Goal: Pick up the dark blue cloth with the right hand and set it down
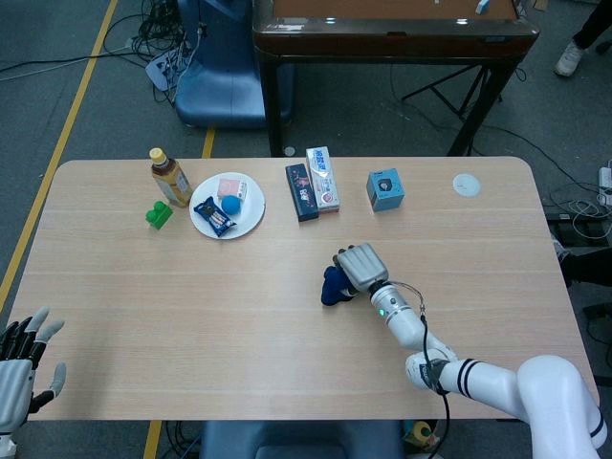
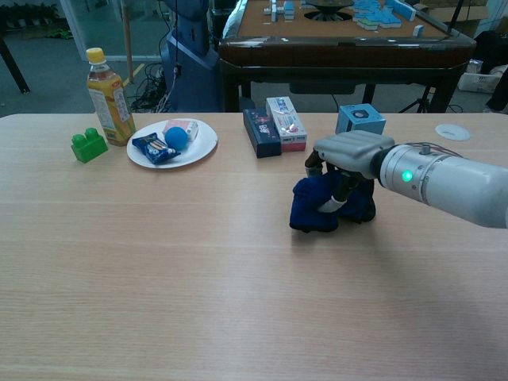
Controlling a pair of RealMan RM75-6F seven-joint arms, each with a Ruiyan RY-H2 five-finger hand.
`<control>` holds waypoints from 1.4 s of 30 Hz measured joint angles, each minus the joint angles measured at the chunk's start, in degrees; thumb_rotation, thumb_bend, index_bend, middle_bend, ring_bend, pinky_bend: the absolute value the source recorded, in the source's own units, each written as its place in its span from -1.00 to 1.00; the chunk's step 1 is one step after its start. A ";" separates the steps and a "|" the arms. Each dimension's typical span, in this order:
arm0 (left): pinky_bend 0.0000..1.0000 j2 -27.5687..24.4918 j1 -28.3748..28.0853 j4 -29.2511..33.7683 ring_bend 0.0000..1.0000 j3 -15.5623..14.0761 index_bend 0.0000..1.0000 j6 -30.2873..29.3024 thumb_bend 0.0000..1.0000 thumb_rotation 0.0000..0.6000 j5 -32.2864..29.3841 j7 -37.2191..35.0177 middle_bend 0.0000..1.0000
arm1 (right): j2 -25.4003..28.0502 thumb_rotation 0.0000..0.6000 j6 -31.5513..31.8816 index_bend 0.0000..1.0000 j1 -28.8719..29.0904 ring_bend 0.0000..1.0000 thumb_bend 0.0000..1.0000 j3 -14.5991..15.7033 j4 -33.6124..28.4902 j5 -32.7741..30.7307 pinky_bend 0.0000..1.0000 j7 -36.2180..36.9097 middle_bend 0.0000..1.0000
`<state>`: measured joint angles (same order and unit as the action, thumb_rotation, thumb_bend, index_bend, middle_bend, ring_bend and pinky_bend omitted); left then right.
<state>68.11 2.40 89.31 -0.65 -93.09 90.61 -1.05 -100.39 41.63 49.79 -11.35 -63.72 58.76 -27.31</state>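
The dark blue cloth (image 1: pixel 332 286) (image 2: pixel 311 209) lies bunched near the middle of the table, its underside touching the wood in the chest view. My right hand (image 1: pixel 361 267) (image 2: pixel 349 154) sits on top of it from the right, fingers curled down into the folds and gripping it. Part of the cloth is hidden under the palm. My left hand (image 1: pixel 21 368) hangs off the table's near left corner, fingers spread and holding nothing; only the head view shows it.
Along the far side stand a tea bottle (image 1: pixel 169 178) (image 2: pixel 108 95), a green brick (image 1: pixel 158 215) (image 2: pixel 87 146), a white plate (image 1: pixel 256 212) (image 2: pixel 208 143) with a blue ball and snacks, two flat boxes (image 1: pixel 313 185) (image 2: pixel 275 127), a blue box (image 1: pixel 385 189) (image 2: pixel 361 119) and a white disc (image 1: pixel 466 185) (image 2: pixel 452 132).
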 measured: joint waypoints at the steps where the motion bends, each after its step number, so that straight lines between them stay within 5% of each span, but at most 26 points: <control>1: -1.00 -0.01 0.01 -0.02 -0.90 -0.01 -0.66 0.01 -0.13 1.00 0.01 0.00 -1.00 | -0.22 1.00 -0.16 0.09 0.30 -0.23 0.02 -0.01 0.17 -0.54 0.07 -0.55 -0.19; 8: -1.00 0.13 -0.01 0.05 -0.90 -0.08 -0.66 0.42 -0.13 1.00 -0.13 0.35 -1.00 | -2.03 1.00 -0.84 0.16 2.06 -0.24 0.02 0.39 2.25 -2.91 -0.07 -3.45 -0.19; 30: -1.00 0.20 0.14 0.21 -0.90 -0.29 -0.66 0.87 -0.13 1.00 -0.18 0.08 -1.00 | -6.14 1.00 -2.41 0.34 2.61 -0.22 0.02 0.71 15.82 -5.33 -0.06 -2.68 -0.11; 42: -1.00 0.20 0.51 0.02 -0.90 -0.31 -0.66 0.61 -0.13 1.00 -0.43 -0.41 -1.00 | -7.31 1.00 -2.54 0.35 3.06 -0.20 0.02 1.74 11.94 -1.22 -0.06 -0.98 -0.10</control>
<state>68.31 2.91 89.32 -0.96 -92.48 90.17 -1.46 -107.70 39.09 52.85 -9.61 -51.78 57.53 -28.30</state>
